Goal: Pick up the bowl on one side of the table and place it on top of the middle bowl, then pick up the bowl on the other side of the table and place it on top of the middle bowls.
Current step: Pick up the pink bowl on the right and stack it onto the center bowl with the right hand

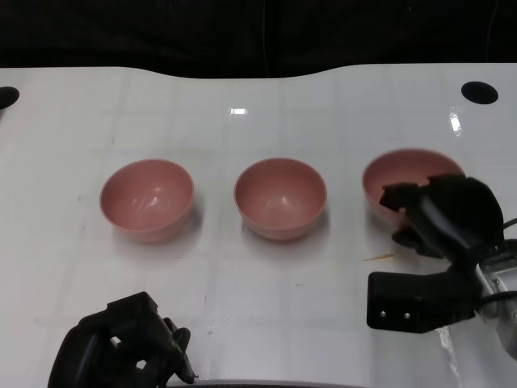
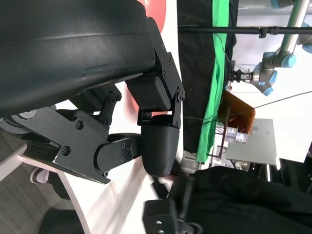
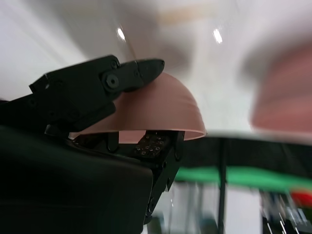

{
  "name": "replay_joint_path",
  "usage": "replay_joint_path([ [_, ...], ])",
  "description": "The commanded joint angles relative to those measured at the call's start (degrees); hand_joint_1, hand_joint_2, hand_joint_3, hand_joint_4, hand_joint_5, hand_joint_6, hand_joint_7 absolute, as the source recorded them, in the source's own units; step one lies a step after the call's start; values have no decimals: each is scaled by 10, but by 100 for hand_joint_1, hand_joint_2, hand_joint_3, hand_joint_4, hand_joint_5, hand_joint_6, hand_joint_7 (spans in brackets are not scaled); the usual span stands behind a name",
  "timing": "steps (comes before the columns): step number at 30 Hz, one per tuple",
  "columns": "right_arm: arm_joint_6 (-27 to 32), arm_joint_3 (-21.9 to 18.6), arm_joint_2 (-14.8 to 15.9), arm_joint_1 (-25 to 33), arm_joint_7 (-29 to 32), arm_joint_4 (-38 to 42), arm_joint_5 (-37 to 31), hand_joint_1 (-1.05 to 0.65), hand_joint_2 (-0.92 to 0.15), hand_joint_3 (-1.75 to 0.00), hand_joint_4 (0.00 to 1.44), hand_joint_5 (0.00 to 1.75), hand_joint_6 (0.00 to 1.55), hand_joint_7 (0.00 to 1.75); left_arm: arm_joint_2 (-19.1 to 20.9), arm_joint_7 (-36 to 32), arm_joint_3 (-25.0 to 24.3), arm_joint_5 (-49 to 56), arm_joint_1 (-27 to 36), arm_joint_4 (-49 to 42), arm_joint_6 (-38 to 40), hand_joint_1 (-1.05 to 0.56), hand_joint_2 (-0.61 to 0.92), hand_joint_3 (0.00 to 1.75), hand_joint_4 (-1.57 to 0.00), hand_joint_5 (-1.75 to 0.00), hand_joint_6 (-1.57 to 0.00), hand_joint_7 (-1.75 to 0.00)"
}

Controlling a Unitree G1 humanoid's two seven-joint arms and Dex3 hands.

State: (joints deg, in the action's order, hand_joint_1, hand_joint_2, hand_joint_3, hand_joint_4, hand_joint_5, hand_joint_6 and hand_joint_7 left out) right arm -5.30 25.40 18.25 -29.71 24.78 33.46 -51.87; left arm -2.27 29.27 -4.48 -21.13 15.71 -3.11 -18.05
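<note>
Three pink bowls are in a row, two on the white table [image 1: 258, 121] and the right one held just above it: the left bowl [image 1: 147, 198], the middle bowl [image 1: 280, 196] and the right bowl [image 1: 400, 171]. My right hand [image 1: 440, 212] covers the near right side of the right bowl. In the right wrist view that bowl [image 3: 161, 109] is pinched at its rim, with one finger [image 3: 97, 87] on the outer wall and another inside. A blurred pink bowl [image 3: 282, 97] lies beyond it. My left hand [image 1: 129, 343] sits low at the table's near left edge, well short of the left bowl, holding nothing [image 2: 146, 117].
Black round holes mark the table's far corners [image 1: 479, 91] [image 1: 6, 97]. A thin short stick [image 1: 378, 258] lies on the table just in front of the right bowl. Beyond the table the left wrist view shows a green cloth [image 2: 214, 73] and another robot arm [image 2: 273, 63].
</note>
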Motion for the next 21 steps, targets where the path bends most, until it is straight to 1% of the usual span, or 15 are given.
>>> replay_joint_path([
  [1, -16, -14, 15, -15, 23, -30, 10, -19, -51, -89, 91, 174, 67, 173, 4, -11, 0, -2, 3, 12, 4, -20, 70, 75, -94, -155, -99, -126],
  [2, -20, -16, 15, -16, 26, -37, 11, -18, -46, -98, 92, 174, 68, 174, 4, -14, 0, -2, 3, 14, 8, -20, 69, 76, -94, -155, -99, -126],
  [3, -23, -17, 16, -16, 27, -41, 12, -18, -43, -104, 93, 175, 69, 174, 4, -16, 1, -2, 3, 15, 10, -21, 69, 75, -94, -155, -99, -126],
  [5, -27, -20, 17, -15, 22, -59, 15, -19, -39, -112, 93, 175, 70, 175, 4, -16, 2, -3, 2, 15, 11, -21, 70, 75, -94, -155, -100, -125],
  [8, -39, -25, 19, -13, 21, -78, 22, -20, -39, -115, 93, 175, 71, 175, 4, -16, 2, -3, 1, 15, 10, -20, 70, 74, -94, -156, -99, -126],
  [12, -41, -28, 19, -11, 18, -81, 22, -20, -39, -116, 93, 175, 71, 175, 4, -16, 2, -3, 1, 15, 10, -20, 71, 73, -94, -157, -99, -126],
  [13, -57, -29, 17, -14, 22, -100, 27, -20, -39, -117, 93, 175, 72, 175, 3, -16, 3, -2, 2, 14, 7, -20, 71, 73, -94, -157, -99, -126],
  [14, -70, -30, 15, -16, 24, -114, 31, -20, -35, -123, 96, 175, 74, 175, 2, -16, 3, -2, 2, 14, 6, -20, 70, 72, -94, -158, -99, -128],
  [15, -79, -30, 14, -17, 25, -124, 34, -21, -33, -125, 97, 175, 74, 175, 2, -16, 4, -1, 3, 14, 4, -20, 70, 71, -94, -158, -99, -128],
  [18, -86, -34, 14, -16, 23, -131, 34, -21, -31, -128, 98, 175, 75, 175, 1, -16, 4, -1, 3, 14, 4, -20, 71, 70, -94, -159, -98, -130],
  [20, -93, -36, 10, -16, 15, -138, 40, -21, -32, -130, 98, 175, 75, 175, 2, -15, 4, -1, 3, 14, 3, -20, 72, 69, -93, -159, -98, -130],
  [21, -105, -27, -1, -25, -2, -142, 49, -21, -32, -131, 99, 175, 76, 175, 1, -19, 8, 4, 6, 17, 5, -20, 72, 69, -93, -159, -97, -130],
])
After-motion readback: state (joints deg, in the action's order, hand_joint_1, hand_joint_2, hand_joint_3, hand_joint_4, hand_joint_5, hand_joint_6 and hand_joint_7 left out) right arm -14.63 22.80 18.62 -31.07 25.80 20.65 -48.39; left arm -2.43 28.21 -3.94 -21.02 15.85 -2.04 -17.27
